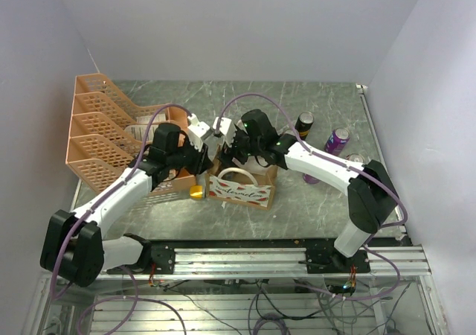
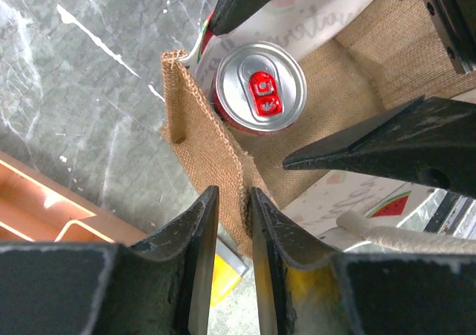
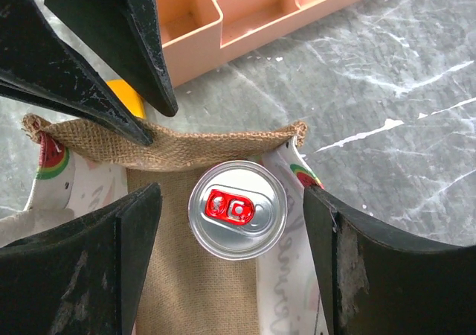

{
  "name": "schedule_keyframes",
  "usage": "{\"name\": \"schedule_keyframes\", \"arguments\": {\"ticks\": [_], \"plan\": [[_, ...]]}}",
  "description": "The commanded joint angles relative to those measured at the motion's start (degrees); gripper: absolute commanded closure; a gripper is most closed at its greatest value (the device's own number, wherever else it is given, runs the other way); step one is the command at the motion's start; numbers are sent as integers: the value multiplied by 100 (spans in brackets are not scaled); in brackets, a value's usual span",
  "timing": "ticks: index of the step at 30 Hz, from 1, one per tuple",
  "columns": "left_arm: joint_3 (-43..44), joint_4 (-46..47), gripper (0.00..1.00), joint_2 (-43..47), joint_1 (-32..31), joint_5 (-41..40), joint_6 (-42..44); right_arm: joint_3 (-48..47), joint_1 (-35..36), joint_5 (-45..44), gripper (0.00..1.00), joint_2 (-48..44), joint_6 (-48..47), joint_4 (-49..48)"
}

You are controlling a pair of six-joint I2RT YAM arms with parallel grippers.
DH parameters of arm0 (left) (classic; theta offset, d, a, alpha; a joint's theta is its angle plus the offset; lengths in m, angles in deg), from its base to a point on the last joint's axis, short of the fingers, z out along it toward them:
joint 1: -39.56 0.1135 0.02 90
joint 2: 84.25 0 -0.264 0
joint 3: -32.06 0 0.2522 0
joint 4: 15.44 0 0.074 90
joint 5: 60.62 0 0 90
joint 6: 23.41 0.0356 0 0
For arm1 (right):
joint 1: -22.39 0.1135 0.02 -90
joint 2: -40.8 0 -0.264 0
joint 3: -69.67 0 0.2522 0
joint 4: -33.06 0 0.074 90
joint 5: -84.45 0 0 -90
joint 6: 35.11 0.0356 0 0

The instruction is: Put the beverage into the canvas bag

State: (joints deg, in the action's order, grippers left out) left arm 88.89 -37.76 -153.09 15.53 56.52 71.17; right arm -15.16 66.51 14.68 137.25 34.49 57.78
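The canvas bag [image 1: 239, 190], tan burlap with a white watermelon-print front and white loop handles, stands at mid-table. A silver-topped can with a red tab [image 3: 237, 209] stands upright inside it, near one burlap end wall [image 3: 186, 145]; it also shows in the left wrist view [image 2: 259, 87]. My left gripper [image 2: 233, 193] is part open at the bag's burlap side wall [image 2: 204, 141], its rim between the fingers, not yet pinched. My right gripper [image 3: 230, 197] is open over the bag, its fingers either side of the can and apart from it. In the top view both grippers [image 1: 204, 156] [image 1: 232, 150] meet over the bag.
An orange mesh tray rack [image 1: 104, 138] stands at the left, close to the bag. A small yellow object [image 1: 196, 192] lies by the bag's left corner. A black can [image 1: 304, 123], a purple can [image 1: 337, 140] and another can [image 1: 355, 158] stand at the right.
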Motion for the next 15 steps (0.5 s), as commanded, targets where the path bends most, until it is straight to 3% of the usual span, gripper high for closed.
{"name": "schedule_keyframes", "arguments": {"ticks": [1,15], "plan": [[288,-218,66,-182,30,-34,-260,-20,-26,-174,24,-177,-126,-189],[495,-347,68,-297,74,-182,-508,-180,-26,123,24,-519,-478,293]]}}
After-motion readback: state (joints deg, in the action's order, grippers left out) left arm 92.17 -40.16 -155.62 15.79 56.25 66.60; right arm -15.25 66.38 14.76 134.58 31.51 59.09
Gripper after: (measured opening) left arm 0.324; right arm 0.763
